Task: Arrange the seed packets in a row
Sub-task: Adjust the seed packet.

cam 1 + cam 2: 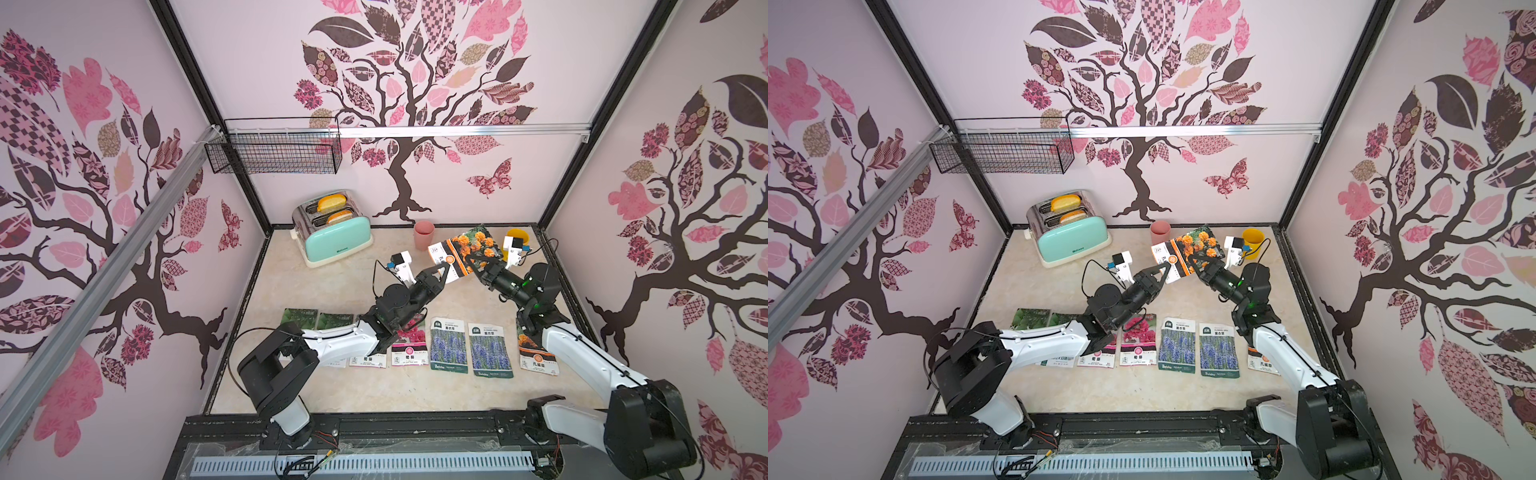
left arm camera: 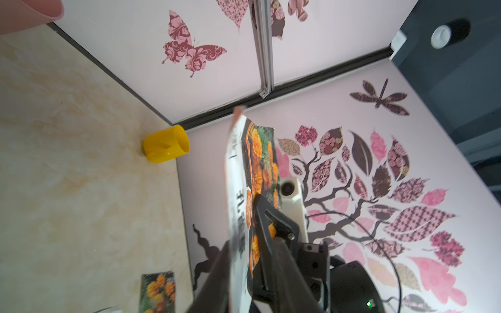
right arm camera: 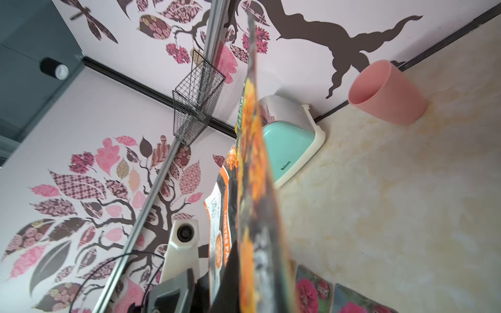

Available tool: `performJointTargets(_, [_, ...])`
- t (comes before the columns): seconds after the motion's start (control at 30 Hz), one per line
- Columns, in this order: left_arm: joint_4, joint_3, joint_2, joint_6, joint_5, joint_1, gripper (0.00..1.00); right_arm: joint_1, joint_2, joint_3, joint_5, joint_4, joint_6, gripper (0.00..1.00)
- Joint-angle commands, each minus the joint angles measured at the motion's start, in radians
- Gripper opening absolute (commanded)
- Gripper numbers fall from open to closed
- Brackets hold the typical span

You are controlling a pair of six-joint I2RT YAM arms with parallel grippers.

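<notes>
Top view, marigold packet [image 1: 455, 249] aloft, pinched by right claw [image 1: 473, 261]

Marigold packet [image 1: 461, 253]: orange blooms, white label strip. Lavender packet [image 1: 446, 345]: purple blooms, teal border. Toaster [image 1: 338, 243]: mint green. Pink cup [image 1: 424, 235]. Yellow cup [image 1: 1252, 241]. Table [image 1: 332, 299]: cream marble pattern.

I get soft, even light from overhead, bright enough throughout, with only faint shadows under the arms on the tabletop [image 1: 332, 291]. Both top views are sharp but bow outward toward their corners. In the 2 wrist views the marigold packet [image 2: 238, 189] [image 3: 252, 189] is too close and smears out of focus.
</notes>
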Motion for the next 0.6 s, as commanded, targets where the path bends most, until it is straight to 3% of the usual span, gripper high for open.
performJointTargets(0.0, [-0.188, -0.011, -0.119, 0.177, 0.279, 0.13, 0.72, -0.015, -0.048, 0.085, -0.044, -0.201, -0.208, 0.0])
performJointTargets(0.07, [-0.294, 0.028, -0.148, 0.345, 0.529, 0.219, 0.93, -0.025, -0.056, 0.131, -0.078, -0.345, -0.326, 0.0])
performJointTargets(0.13, [-0.482, 0.123, -0.16, 0.541, 0.764, 0.278, 0.97, -0.028, -0.048, 0.187, -0.106, -0.49, -0.45, 0.0])
performJointTargets(0.2, [-0.803, 0.238, -0.176, 0.827, 0.825, 0.294, 0.97, -0.028, -0.036, 0.233, -0.141, -0.605, -0.551, 0.0])
performJointTargets(0.27, [-0.938, 0.302, -0.179, 1.042, 0.854, 0.295, 0.97, -0.028, -0.036, 0.252, -0.16, -0.664, -0.602, 0.0])
performJointTargets(0.4, [-0.915, 0.328, -0.135, 1.164, 0.897, 0.307, 0.97, -0.028, -0.065, 0.242, -0.21, -0.648, -0.599, 0.0])
performJointTargets(0.57, [-0.879, 0.382, -0.015, 1.201, 0.941, 0.31, 0.97, -0.017, -0.083, 0.257, -0.261, -0.645, -0.591, 0.0])
